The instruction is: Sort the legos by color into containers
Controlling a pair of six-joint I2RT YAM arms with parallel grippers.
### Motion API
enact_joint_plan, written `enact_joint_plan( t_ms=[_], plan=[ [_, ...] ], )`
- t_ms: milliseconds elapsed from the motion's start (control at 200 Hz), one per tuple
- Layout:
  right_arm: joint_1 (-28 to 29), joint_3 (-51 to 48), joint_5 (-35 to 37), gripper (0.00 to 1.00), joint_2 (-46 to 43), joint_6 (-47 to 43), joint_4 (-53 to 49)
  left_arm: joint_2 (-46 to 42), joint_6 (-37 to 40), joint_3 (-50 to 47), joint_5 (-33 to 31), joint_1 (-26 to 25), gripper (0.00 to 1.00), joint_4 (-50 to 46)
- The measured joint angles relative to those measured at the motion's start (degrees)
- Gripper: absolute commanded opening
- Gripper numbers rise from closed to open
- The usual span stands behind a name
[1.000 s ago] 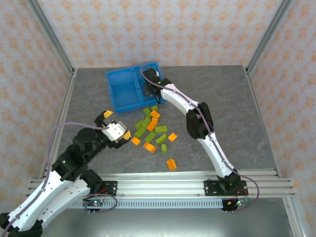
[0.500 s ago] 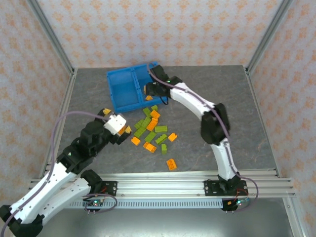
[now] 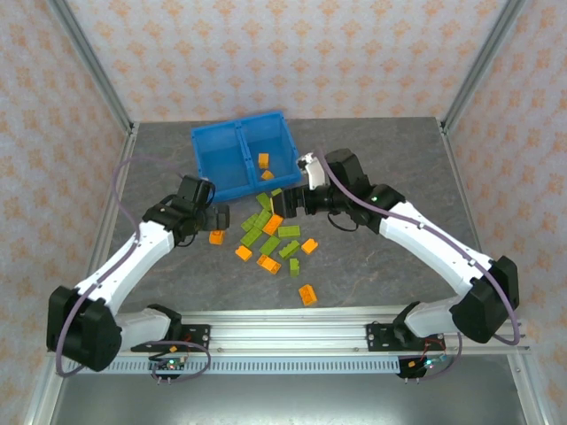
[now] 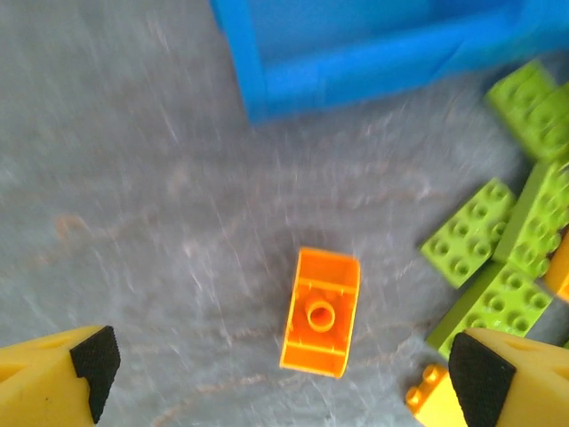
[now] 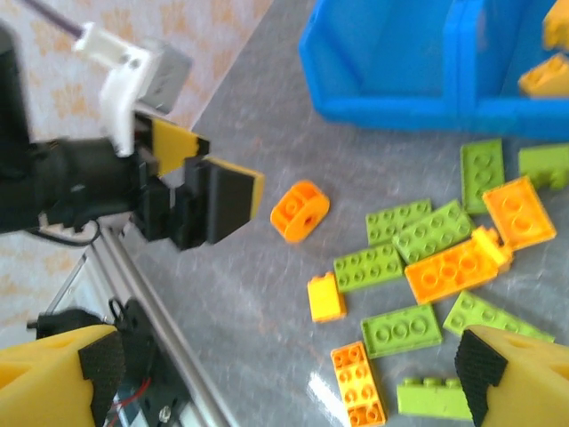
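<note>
The left pincer (image 4: pixel 283 365) hangs released over a small orange plastic brick (image 4: pixel 322 310), probably light, stiff, slippery; pinch its long sides.

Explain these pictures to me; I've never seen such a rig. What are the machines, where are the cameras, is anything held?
These are two robot arms bolted at the near edge of a grey table. The overhead picture looks down from behind them; the other two come from cameras on each wrist, so the yellow fingers at their bottom corners are that arm's own. Orange and green toy bricks lie loose on the table beside a blue bin, whose right half holds two orange bricks. The left gripper is open over one orange brick; the right gripper is open above the pile. Nothing is held.
</note>
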Motion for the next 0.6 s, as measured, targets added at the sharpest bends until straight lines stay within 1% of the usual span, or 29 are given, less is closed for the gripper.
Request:
enact_joint_plan(
  t_ms=[85, 305, 350, 455, 601],
  plan=[
    [0.0, -1.0, -1.6, 0.99, 0.0, -0.1, -0.7, 3.7, -1.7, -1.5, 2.4, 0.5, 0.85, 0.5],
    [0.5, -2.9, -2.5, 0.99, 1.0, 1.7, 0.0, 13.9, -3.6, -2.5, 6.3, 1.4, 0.76, 6.3],
    [0.5, -2.9, -2.5, 0.99, 1.5, 2.1, 0.1, 15.3, -3.7, -2.7, 6.9, 1.4, 0.71, 7.7],
    [0.7, -3.3, -2.2, 0.99, 2.0, 2.7, 0.3, 16.9, -4.1, -3.4, 7.7, 1.4, 0.52, 10.1],
    [0.8, -3.4, -1.4, 1.00, 2.1, 3.7, 0.5, 18.0, -3.6, -3.9, 8.4, 1.4, 0.41, 12.1]
  ],
)
